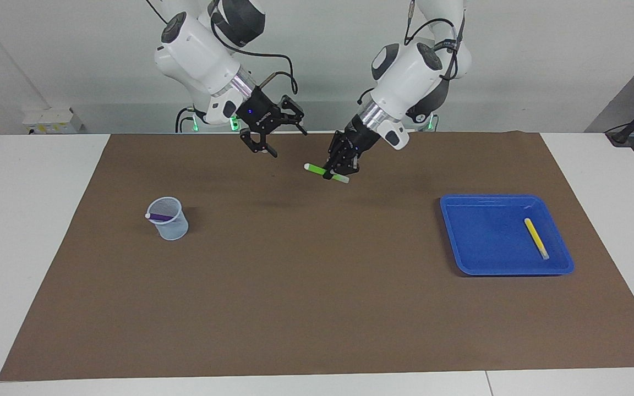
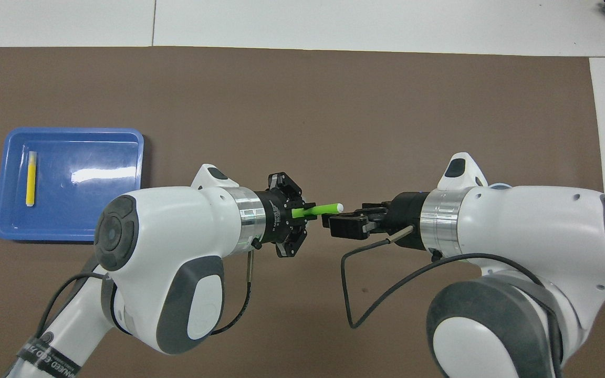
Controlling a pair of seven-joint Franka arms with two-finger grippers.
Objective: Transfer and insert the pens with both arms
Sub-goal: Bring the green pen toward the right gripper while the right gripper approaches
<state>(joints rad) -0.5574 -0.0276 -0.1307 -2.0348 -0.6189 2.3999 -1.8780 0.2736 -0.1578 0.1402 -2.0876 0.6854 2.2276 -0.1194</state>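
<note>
Overhead view: left gripper (image 2: 302, 212) fingers clamp green pen (image 2: 317, 210); right gripper (image 2: 342, 224) fingers open. I align on cap before closing.

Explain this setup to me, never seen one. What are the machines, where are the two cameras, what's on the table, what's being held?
These are two white robot arms, each ending in a black two-finger claw. One camera looks across the table at the robots; the other sits high above their own end and looks down, so the sides swap between views.

A brown mat covers the table. On it stand a clear cup with a purple pen in it, and a blue tray with a yellow pen lying in it.

The left claw is shut on a green pen above the mat. The right claw, open, is raised close to the pen's free end, apparently to take it; it does not hold it yet.
</note>
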